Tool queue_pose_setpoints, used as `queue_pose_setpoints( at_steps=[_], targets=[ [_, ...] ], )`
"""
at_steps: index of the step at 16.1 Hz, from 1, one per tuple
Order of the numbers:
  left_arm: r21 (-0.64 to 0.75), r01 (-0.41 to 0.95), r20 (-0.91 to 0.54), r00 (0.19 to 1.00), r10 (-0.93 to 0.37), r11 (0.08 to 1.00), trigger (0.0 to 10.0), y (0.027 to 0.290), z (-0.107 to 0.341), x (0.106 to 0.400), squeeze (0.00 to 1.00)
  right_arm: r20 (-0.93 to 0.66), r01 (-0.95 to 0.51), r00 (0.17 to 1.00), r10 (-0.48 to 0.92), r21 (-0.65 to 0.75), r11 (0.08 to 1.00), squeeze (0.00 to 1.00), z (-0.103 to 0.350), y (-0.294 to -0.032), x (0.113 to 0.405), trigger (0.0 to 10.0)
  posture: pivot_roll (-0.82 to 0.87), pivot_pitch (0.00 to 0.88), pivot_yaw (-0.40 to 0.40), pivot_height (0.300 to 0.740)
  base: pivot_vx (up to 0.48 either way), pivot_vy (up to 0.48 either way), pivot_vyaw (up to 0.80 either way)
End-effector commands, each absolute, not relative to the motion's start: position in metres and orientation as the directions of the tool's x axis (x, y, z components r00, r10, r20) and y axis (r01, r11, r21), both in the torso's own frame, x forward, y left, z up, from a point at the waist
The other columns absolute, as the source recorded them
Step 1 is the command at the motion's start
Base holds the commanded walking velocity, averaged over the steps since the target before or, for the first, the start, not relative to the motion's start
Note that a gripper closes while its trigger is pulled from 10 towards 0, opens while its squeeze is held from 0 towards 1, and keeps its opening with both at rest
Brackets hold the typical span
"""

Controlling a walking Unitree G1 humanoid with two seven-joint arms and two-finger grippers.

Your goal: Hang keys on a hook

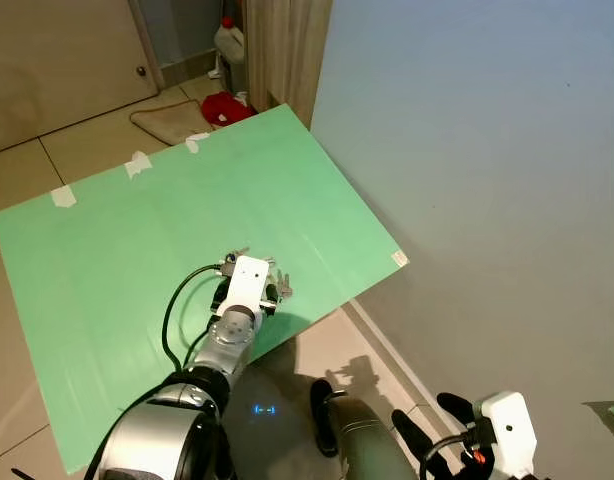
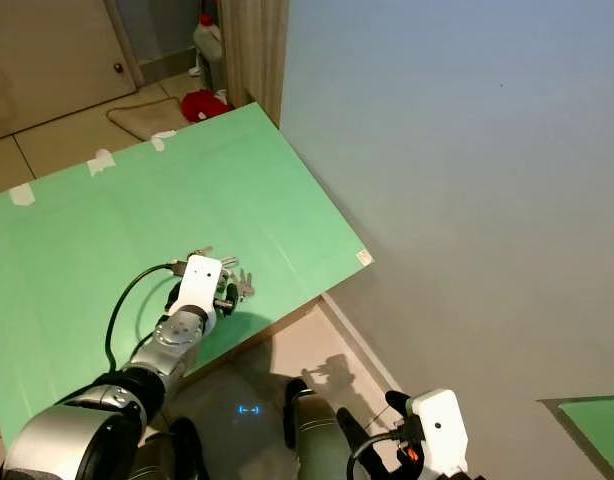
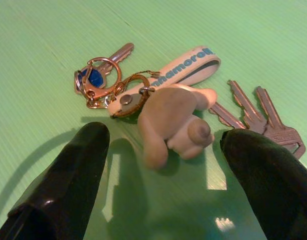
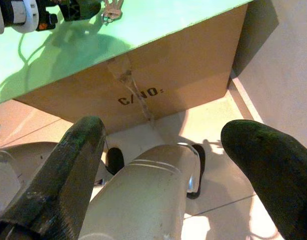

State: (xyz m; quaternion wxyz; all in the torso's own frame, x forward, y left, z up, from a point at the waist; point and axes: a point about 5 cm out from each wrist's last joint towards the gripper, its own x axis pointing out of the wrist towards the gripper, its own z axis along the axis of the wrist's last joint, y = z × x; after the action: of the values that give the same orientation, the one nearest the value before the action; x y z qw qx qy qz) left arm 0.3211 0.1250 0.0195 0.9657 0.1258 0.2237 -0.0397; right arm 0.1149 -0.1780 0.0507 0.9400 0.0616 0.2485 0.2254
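Left gripper (image 3: 163, 165) spread wide, straddling keys (image 3: 168, 107) just ahead; bunch lying crosswise between fingertips. Right gripper (image 4: 168, 165) open, idle, farther.

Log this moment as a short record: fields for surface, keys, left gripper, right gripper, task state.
surface: green sheet laid over a cardboard box
keys: key bunch lying flat on the sheet, with a tan figure charm, a white strap and several metal keys
left gripper: left gripper low over the bunch, jaws open to either side of the charm, not closed on it
right gripper: right gripper out beside the box, higher than its top, jaws open, holding nothing
task state: keys not yet picked up
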Motion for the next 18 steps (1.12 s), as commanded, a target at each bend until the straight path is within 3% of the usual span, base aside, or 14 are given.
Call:
queue_pose_setpoints(
  at_steps=[1,2,11,18],
  targets=[
    [0.233,0.173,-0.488,0.872,-0.039,0.957,7.2,0.124,0.013,0.317,0.00,-0.469,-0.380,0.765,0.442,0.225,0.897,0.00,0.049,-0.182,0.108,10.0,-0.46,0.292,-0.117,0.740,0.000,0.000,0.00],
    [0.226,0.165,-0.503,0.864,-0.031,0.960,0.0,0.127,0.011,0.316,0.00,-0.470,-0.381,0.764,0.442,0.225,0.897,0.00,0.049,-0.182,0.108,10.0,-0.46,0.291,-0.117,0.740,0.000,0.000,0.00],
    [0.183,0.196,-0.530,0.845,-0.071,0.963,0.0,0.130,0.011,0.317,0.00,-0.477,-0.379,0.762,0.437,0.218,0.899,0.00,0.051,-0.184,0.104,10.0,-0.49,0.286,-0.121,0.740,0.000,0.000,0.00],
    [0.150,0.226,-0.245,0.952,-0.185,0.963,0.0,0.124,0.044,0.331,0.00,-0.428,-0.392,0.778,0.459,0.241,0.888,0.00,0.041,-0.171,0.133,10.0,-0.35,0.244,-0.075,0.740,0.000,0.000,0.00]
  ],
)
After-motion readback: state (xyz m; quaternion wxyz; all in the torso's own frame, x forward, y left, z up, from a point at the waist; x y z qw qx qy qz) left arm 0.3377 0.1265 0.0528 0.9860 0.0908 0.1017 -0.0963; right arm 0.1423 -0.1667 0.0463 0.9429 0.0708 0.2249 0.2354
